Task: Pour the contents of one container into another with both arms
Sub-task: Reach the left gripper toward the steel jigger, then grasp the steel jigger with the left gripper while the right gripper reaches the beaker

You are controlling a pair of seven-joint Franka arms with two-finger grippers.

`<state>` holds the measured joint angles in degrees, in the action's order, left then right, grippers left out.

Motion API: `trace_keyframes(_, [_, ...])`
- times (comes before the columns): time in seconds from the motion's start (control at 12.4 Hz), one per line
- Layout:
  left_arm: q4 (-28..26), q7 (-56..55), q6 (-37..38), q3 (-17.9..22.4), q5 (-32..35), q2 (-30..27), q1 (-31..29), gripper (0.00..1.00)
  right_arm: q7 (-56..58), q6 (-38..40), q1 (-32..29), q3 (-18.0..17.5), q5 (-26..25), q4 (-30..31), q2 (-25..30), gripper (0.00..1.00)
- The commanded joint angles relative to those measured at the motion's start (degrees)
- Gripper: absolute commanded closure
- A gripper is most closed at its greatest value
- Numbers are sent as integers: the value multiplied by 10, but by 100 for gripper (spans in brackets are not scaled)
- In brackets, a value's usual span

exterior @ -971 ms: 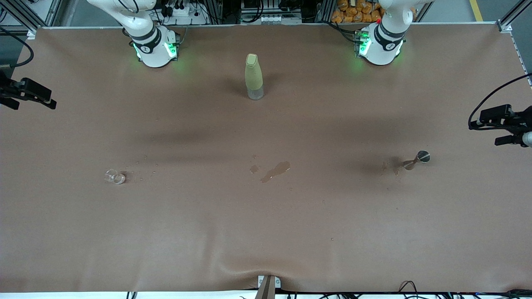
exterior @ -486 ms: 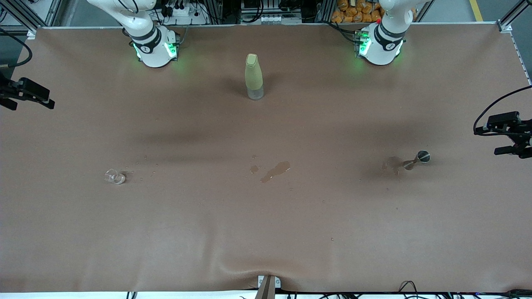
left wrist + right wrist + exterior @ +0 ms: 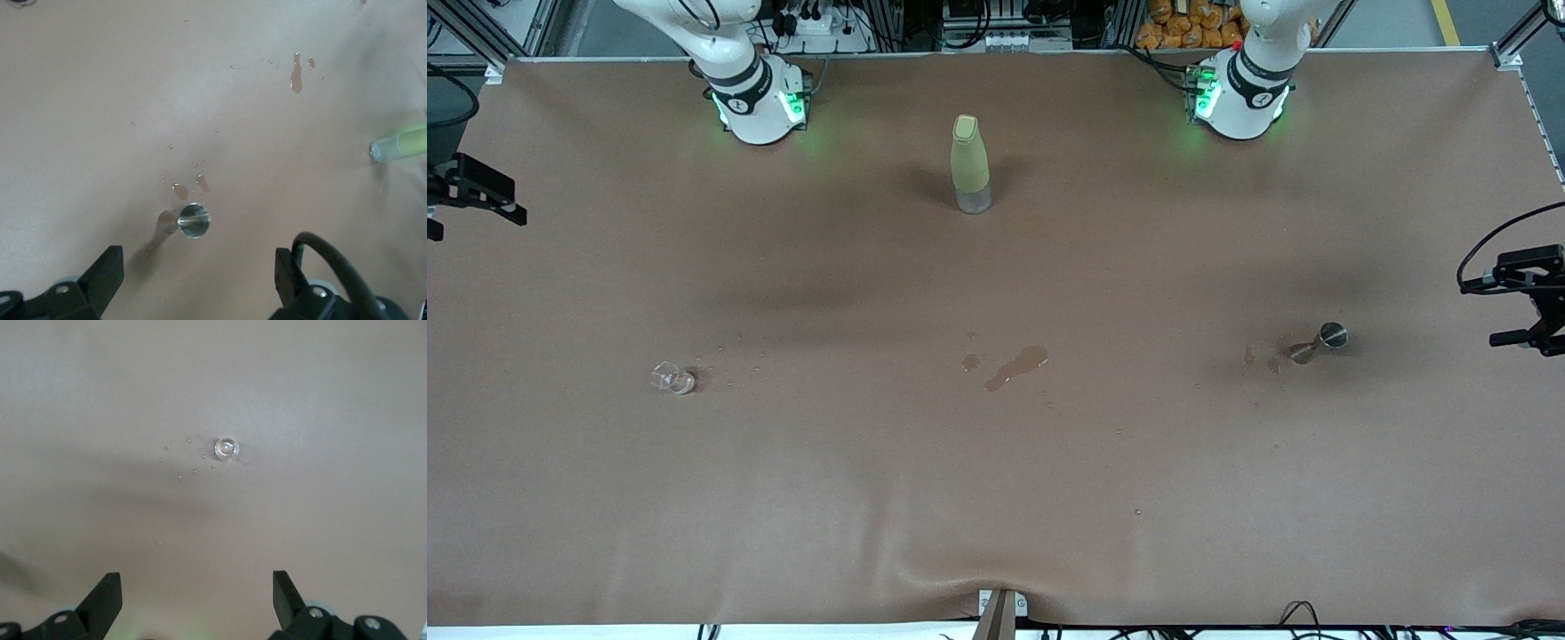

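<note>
both grippers have drawn outward since the earlier frames: the left gripper now sits at the table's edge on the left arm's end, the right gripper at the edge on the right arm's end, each nearly out of the front view.

count: one green bottle, upright, between the two arm bases; one metal jigger, one clear glass cup, one spill patch mid-table.

left gripper: fingers spread wide, holding nothing; the jigger stands on the table below, between the finger lines, well clear of both tips.

right gripper: fingers spread wide, holding nothing; the glass cup stands on the table below, well apart from the tips, droplets beside it.
</note>
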<state>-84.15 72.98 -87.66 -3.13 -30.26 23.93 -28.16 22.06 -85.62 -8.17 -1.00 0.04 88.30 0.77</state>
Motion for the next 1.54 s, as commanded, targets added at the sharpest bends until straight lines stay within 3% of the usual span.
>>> trace_keyframes(0.0, [9, 82, 5, -4, -28, 32, -15, 0, 121, 5, -32, -8, -9, -16, -9, 0])
trace_keyframes(0.4, [9, 232, 14, -6, -77, 123, -66, 0, 379, 2, -64, -8, -24, -16, -9, 0])
trace_keyframes(0.65, [8, 365, 21, -6, -103, 173, -73, 0, 568, -7, -100, -8, -15, -16, -15, 0])
trace_keyframes(0.89, [8, 430, 38, -7, -130, 222, -78, 0, 734, -30, -129, -8, -13, -16, -26, 0])
trace_keyframes(1.21, [8, 469, 61, -18, -181, 281, -78, 0, 870, -53, -136, -8, -13, -16, -36, 0])
trace_keyframes(1.46, [9, 473, 84, -18, -232, 311, -73, 0, 896, -56, -148, -8, 13, -14, -41, 0])
